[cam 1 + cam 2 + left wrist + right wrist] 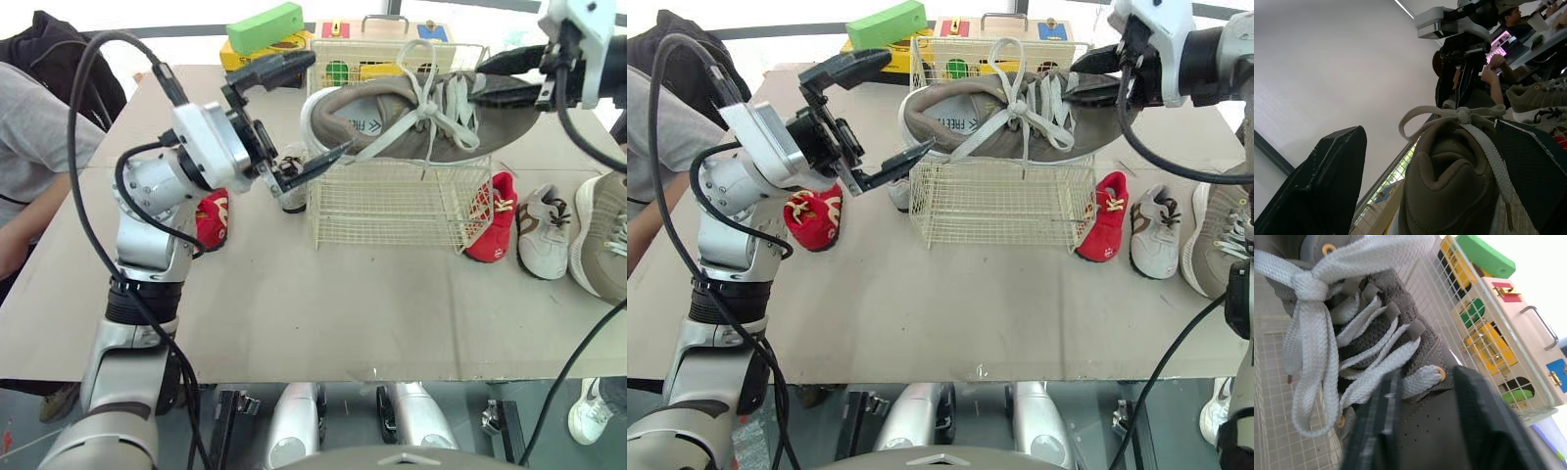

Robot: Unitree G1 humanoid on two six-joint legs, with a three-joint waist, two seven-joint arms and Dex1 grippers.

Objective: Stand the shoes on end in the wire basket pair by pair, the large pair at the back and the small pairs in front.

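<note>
There are two big grey shoes [470, 137], two small red shoes [493, 217] and two small white shoes [544, 232], six altogether, plus one wire basket [392, 206], one green block [265, 26] and one box [387, 34] with latches.

The brown tabletop [294, 304] carries a white wire basket [397, 206] near its middle. A small red shoe [213, 217] lies to the basket's left. A second red shoe [493, 217] leans against its right side. Further right lie a small white-and-grey shoe [542, 231] and a large taupe shoe [602, 235]. Behind the basket stands a colourful latch box [382, 39].
</note>
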